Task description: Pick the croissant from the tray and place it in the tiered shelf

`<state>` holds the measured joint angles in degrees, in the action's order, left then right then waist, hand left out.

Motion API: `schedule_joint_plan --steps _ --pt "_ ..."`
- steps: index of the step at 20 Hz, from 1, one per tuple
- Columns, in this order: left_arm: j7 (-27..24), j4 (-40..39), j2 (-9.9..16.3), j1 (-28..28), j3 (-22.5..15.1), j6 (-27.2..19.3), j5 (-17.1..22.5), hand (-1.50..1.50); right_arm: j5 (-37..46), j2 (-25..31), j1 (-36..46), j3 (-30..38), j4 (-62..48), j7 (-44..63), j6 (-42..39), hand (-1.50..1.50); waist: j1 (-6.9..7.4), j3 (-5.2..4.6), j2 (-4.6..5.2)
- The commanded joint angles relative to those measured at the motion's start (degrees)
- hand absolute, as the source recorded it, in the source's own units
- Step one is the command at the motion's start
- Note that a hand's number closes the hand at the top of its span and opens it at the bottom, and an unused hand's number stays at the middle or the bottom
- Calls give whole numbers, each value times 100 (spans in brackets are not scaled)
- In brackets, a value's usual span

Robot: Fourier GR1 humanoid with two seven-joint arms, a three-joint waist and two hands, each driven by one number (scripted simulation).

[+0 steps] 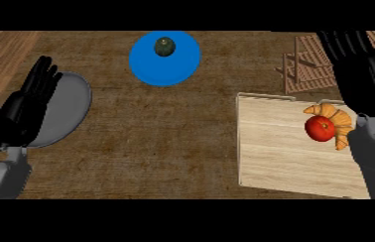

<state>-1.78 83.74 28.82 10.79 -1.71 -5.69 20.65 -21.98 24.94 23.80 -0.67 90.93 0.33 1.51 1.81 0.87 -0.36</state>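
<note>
The golden croissant point(340, 120) lies on the light wooden tray point(285, 156) near its far right corner, curved round a red tomato point(319, 129). My right hand point(354, 82) comes in along the right edge, fingers straight and pointing away, open and holding nothing. Its palm is just beyond and to the right of the croissant, and its wrist is right beside it. That hand covers part of the wooden tiered shelf point(309, 67) at the far right. My left hand point(31, 104) rests open at the left edge, fingers up.
A grey plate point(70, 107) lies under and beside my left hand. A blue plate point(164, 67) at the far middle carries a dark green round fruit point(164, 47). Dark brown countertop point(161, 147) spreads between the plates and the tray.
</note>
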Motion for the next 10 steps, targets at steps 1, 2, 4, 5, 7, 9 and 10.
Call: schedule_joint_plan --steps 1,2,4,5,7,9,10 --pt "148 510 21 -359 27 -236 -193 0 -525 229 -23 126 -328 -265 -1143 150 -84 -80 30" --pt "81 230 31 -165 111 -198 -123 0 -698 318 68 -83 -523 -293 -1693 150 -34 -76 58" --pt "129 245 -152 -34 28 -569 -298 0 -892 543 73 -477 -595 -256 -2665 150 47 -64 99" --pt "106 329 -214 -81 -11 -663 -346 0 -1101 695 -23 -606 -549 -250 -3236 150 89 -52 100" --pt "145 406 -493 -395 -234 -666 -297 0 361 1366 -18 -185 -1322 -595 -2518 150 98 -69 131" --pt "274 532 -617 -317 -393 -922 -497 0 -1608 1014 -47 -37 -2161 -139 -3800 -150 84 -59 127" --pt "88 370 -767 -405 -468 -926 -544 0 -1867 1059 69 9 -2320 -276 -4304 -150 65 -65 140"
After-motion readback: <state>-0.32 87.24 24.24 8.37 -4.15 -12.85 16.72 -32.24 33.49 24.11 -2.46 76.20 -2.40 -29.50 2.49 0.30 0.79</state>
